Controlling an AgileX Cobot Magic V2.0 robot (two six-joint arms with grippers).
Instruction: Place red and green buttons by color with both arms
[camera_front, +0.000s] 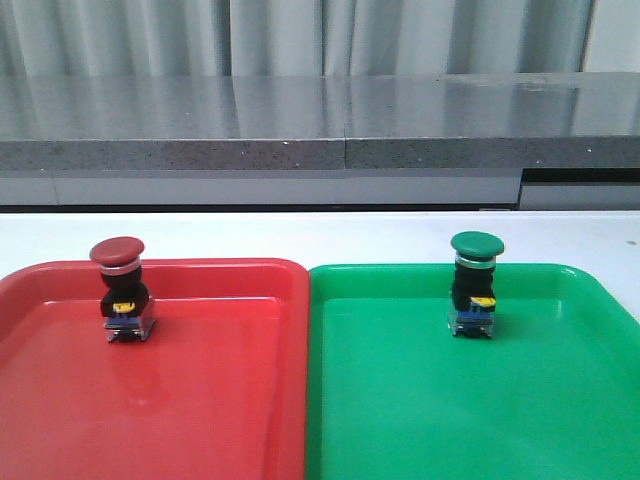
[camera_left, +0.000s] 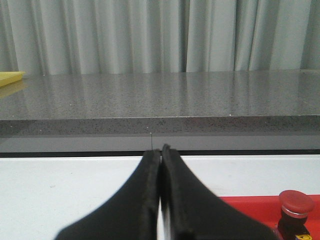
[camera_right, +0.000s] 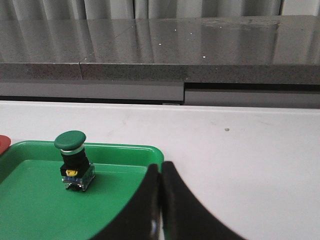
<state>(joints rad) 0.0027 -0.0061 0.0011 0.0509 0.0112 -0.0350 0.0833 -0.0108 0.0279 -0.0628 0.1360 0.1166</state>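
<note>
The red button (camera_front: 124, 288) stands upright near the back of the red tray (camera_front: 200, 400). In the green tray (camera_front: 540, 400) the green button (camera_front: 474, 284) stands upright too, near its back. Neither arm shows in the front view. My left gripper (camera_left: 161, 150) is shut and empty, away from the red button (camera_left: 296, 210), which shows at the frame's edge on the red tray (camera_left: 250, 205). My right gripper (camera_right: 161, 166) is also shut and empty, short of the back corner of the green tray (camera_right: 130, 155), apart from the green button (camera_right: 73, 159).
Both trays lie side by side on a white table (camera_front: 320, 235). Behind it runs a grey speckled counter (camera_front: 320, 120) with grey curtains above. A yellow object (camera_left: 10, 77) lies on the counter in the left wrist view.
</note>
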